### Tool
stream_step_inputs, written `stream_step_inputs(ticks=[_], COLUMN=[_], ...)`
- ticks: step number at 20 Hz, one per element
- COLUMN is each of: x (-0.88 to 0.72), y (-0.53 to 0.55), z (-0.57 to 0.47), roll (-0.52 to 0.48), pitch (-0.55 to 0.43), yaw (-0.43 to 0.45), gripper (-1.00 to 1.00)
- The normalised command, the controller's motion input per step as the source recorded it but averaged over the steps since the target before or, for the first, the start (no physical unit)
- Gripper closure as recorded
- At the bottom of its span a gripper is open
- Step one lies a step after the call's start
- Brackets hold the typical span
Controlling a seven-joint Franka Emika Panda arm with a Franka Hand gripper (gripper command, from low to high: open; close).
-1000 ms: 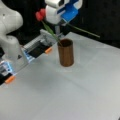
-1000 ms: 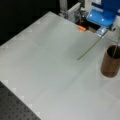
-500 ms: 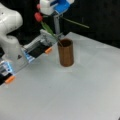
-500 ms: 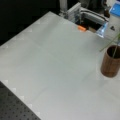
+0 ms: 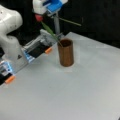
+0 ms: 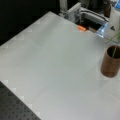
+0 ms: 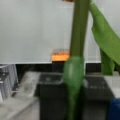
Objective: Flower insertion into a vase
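In a front view the claw (image 5: 51, 11) hangs above the vase (image 5: 66, 53) on the tabletop (image 5: 75, 95), clamped on the flower (image 5: 50, 30), whose stem tip hangs in the air outside the rim. The claw is cut off in a front view, where only stem (image 6: 114, 51) shows.

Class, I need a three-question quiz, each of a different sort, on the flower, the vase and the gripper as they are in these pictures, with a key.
1. True or false: the vase lies on its side.
2. Where is the lower end of the flower stem? A. flat on the table B. in the air outside the vase C. on the orange tab
3. Fill in: the gripper hangs ____ the vase.

Key: 1 false; 2 B; 3 above.
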Motion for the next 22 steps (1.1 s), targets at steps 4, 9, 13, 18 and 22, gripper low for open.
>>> stream_step_inputs(ticks=[4, 9, 13, 18, 22], x=[-0.14, -0.02, 0.26, 0.45, 0.43], y=[0.05, 0.06, 0.05, 0.03, 0.04], z=[-0.07, 0.06, 0.16, 0.21, 0.18], roll=[0.062, -0.044, -0.109, -0.173, -0.22], pitch=[0.08, 0.522, 0.768, 0.771, 0.68], yaw=[-0.053, -0.023, 0.052, 0.109, 0.123], gripper=[1.0, 1.0, 1.0, 1.0, 1.0])
